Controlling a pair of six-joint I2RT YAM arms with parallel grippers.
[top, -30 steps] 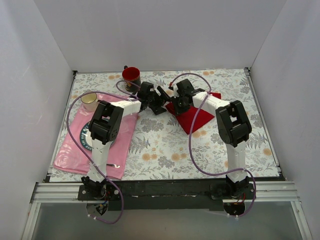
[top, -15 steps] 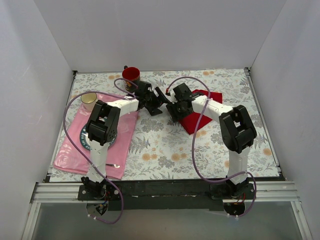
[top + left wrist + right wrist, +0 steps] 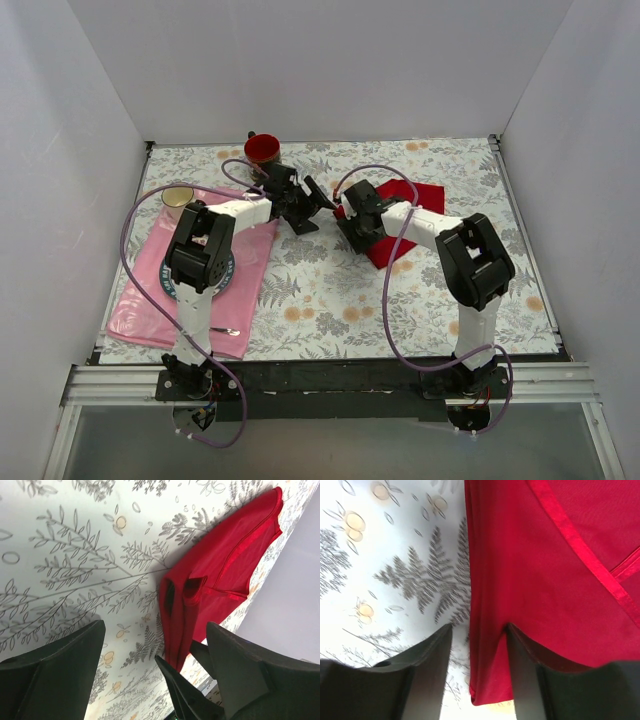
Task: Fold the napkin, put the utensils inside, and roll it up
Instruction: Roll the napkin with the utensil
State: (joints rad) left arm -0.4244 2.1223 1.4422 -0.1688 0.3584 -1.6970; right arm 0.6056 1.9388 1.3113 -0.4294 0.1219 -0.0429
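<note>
The red napkin point(image 3: 405, 215) lies folded on the flowered tablecloth, right of centre, its hemmed layers showing in the right wrist view point(image 3: 560, 555). My right gripper point(image 3: 347, 222) is at its left edge. In that wrist view the right gripper point(image 3: 479, 627) is open. The folded edge lies flat between the fingers, one finger over cloth and the other over bare table. My left gripper point(image 3: 318, 200) hovers just left of it, wide open and holding nothing. The napkin point(image 3: 220, 575) is to the right of the left gripper point(image 3: 155, 630). The utensils do not show clearly in any view.
A pale pink placemat point(image 3: 150, 305) covers the left side, with a plate point(image 3: 170, 270) partly under the left arm and a small slim metal piece point(image 3: 226, 331) near its front edge. A beige cup point(image 3: 178, 200) and a red cup point(image 3: 262, 148) stand behind. White walls enclose the table.
The right gripper opened and slid toward the front along the napkin's left edge. The cloth now lies flatter, with more of it showing at the back. The left gripper drew slightly left.
</note>
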